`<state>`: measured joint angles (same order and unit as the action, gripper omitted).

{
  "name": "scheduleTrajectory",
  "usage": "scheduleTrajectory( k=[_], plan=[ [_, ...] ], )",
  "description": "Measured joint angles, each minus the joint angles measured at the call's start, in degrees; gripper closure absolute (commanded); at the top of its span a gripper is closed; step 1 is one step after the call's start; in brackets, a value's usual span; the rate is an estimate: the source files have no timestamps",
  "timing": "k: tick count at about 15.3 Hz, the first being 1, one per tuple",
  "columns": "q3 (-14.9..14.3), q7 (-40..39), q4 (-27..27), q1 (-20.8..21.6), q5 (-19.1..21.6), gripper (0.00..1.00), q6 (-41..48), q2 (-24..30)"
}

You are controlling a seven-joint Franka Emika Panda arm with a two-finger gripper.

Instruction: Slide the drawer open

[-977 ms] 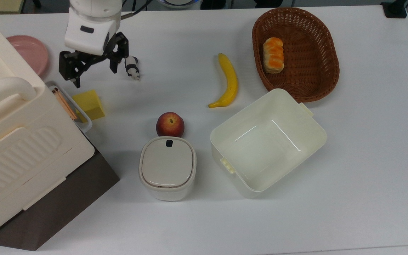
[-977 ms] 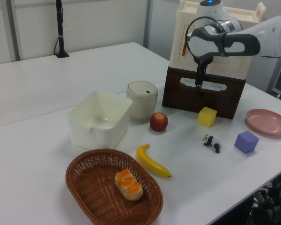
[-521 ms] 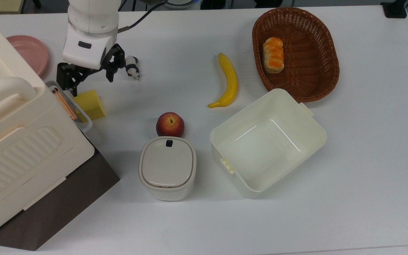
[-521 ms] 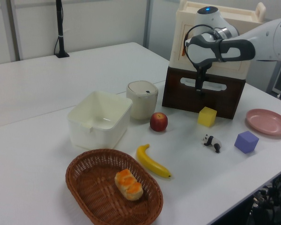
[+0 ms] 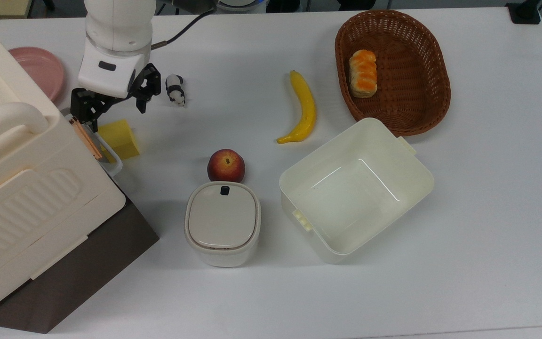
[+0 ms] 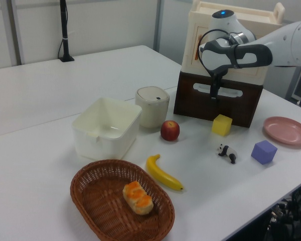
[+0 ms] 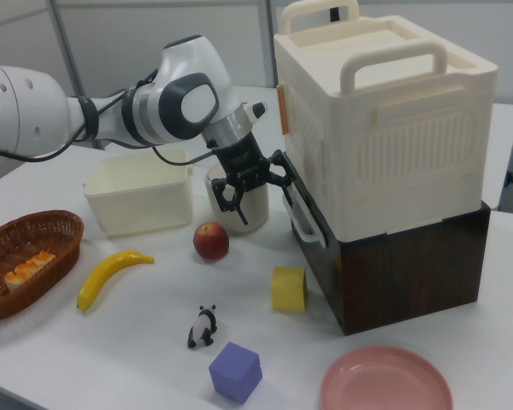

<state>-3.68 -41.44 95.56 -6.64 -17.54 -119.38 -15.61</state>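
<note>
One arm reaches in from the top view's upper left, its gripper (image 5: 111, 104) spread wide, fingers apart, gripping nothing. In the right view the gripper (image 7: 255, 190) sits centre frame, one finger (image 7: 284, 191) close to the white loop handle (image 7: 303, 224); contact cannot be confirmed. In the left view the gripper (image 6: 214, 91) hangs at upper right, in front of the drawer (image 6: 218, 100).

Drawer: dark brown front panel at the base of the cream case (image 7: 380, 120), right half of the right view (image 7: 315, 256); it looks flush with the brown base, closed. In the top view the handle (image 5: 111, 155) shows at left, beside the case (image 5: 21, 197).

Other items, top view: yellow block (image 5: 119, 139) just beside the handle, panda figure (image 5: 175, 90) near the gripper, apple (image 5: 226, 165) touching or nearly touching the lidded pot (image 5: 222, 222), cream bin (image 5: 355, 188) centre right, banana (image 5: 301, 107) upper centre, basket (image 5: 435, 89) upper right with bread (image 5: 363, 73) inside, pink plate (image 5: 40, 70) upper left. Purple cube (image 7: 235, 371) lies at the right view's bottom centre.
</note>
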Motion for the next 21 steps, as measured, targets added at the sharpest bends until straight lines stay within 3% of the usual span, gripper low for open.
scheduleTrajectory(
  k=[21],
  plan=[
    [-0.02, 0.06, -0.01, -1.27, -2.68, 0.0, -1.74, -2.9]
  ],
)
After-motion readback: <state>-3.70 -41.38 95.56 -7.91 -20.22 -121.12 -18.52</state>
